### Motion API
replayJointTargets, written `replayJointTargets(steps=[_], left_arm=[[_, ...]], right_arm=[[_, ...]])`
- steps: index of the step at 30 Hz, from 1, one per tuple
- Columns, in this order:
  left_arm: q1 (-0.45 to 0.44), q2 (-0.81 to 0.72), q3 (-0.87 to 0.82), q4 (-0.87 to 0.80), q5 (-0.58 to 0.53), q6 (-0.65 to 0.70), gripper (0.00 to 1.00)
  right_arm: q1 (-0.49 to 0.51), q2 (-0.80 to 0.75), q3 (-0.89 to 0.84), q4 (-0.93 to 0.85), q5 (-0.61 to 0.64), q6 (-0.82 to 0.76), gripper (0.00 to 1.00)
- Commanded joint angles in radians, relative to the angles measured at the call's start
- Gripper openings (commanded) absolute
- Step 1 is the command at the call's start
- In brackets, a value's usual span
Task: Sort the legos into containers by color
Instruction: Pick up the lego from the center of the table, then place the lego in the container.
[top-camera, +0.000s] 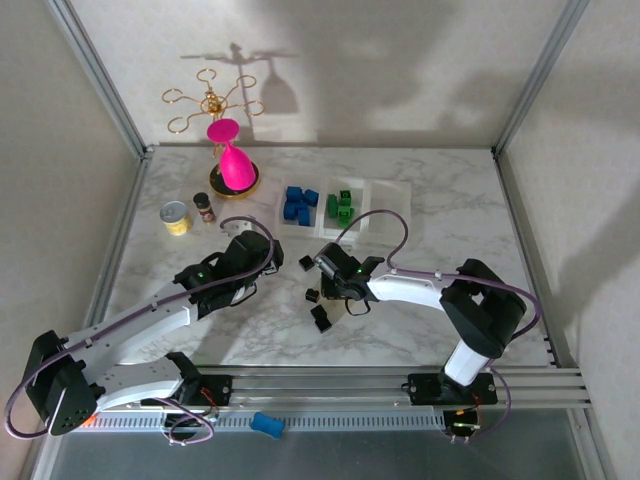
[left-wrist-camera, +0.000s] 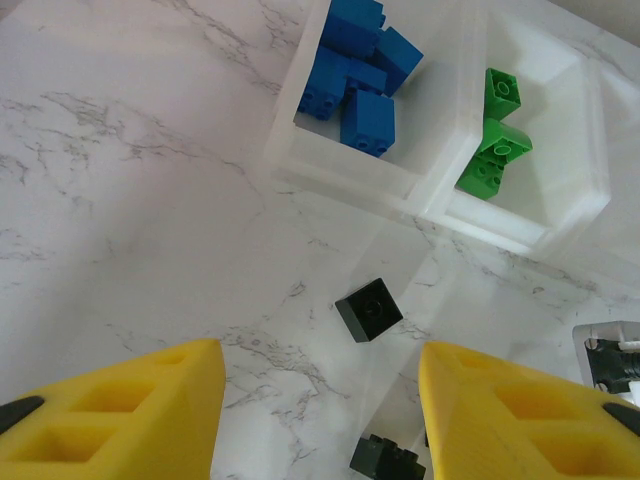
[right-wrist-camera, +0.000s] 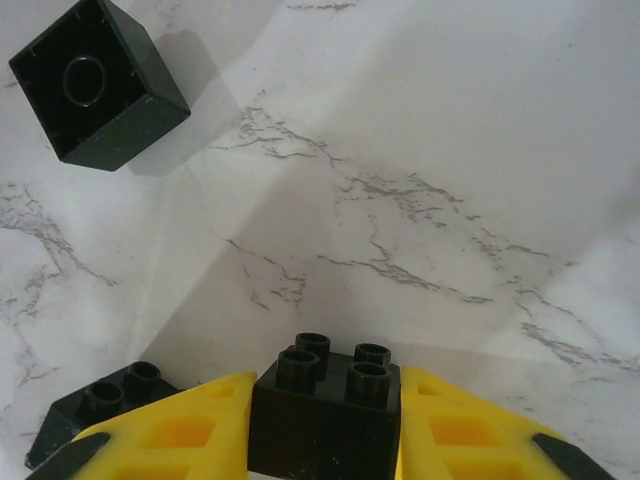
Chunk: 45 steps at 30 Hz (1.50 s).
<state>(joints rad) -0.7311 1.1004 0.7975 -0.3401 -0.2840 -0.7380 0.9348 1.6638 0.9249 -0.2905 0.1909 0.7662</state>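
Brightly, softly lit from the front. Distinct shadows on the back wall beyond the worktop's far edge; fainter grey ones up close. Sharply focused throughout.

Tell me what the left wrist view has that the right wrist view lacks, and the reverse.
Left wrist: the tray, blue bricks in one compartment, green bricks in the next, and the left tool open. Right wrist: the right tool shut on a black studded brick. Both: marble table with loose black bricks lying on it.
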Motion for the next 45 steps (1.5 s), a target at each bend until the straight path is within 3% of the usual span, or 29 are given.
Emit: replayJointTargets(steps=[1, 8, 17, 24, 34, 45], left_arm=[[0.006, 0.0, 0.007, -0.003, 0.009, -0.011, 0.54], [-0.003, -0.01, 0.032, 0.026, 0.044, -0.01, 0.55], [-0.091, 0.09, 0.1, 0.099, 0.034, 0.006, 0.63], [-0.149, 0.215, 0.168, 0.171, 0.045, 0.026, 0.73], [-0.182, 0.359, 0.242, 0.247, 0.08, 0.064, 0.99], [-0.183, 0.409, 0.298, 0.233, 0.078, 0.084, 1.0]], right_arm=[[0.007, -0.041, 0.012, -0.057, 0.048, -0.013, 0.28], [-0.051, -0.176, 0.024, -0.109, 0.081, -0.055, 0.29], [-0.313, -0.245, 0.09, -0.102, 0.067, -0.219, 0.31], [-0.483, -0.117, 0.193, -0.018, 0.036, -0.316, 0.31], [-0.566, 0.139, 0.356, 0.032, 0.024, -0.375, 0.31], [-0.583, 0.258, 0.438, 0.04, 0.032, -0.391, 0.41]])
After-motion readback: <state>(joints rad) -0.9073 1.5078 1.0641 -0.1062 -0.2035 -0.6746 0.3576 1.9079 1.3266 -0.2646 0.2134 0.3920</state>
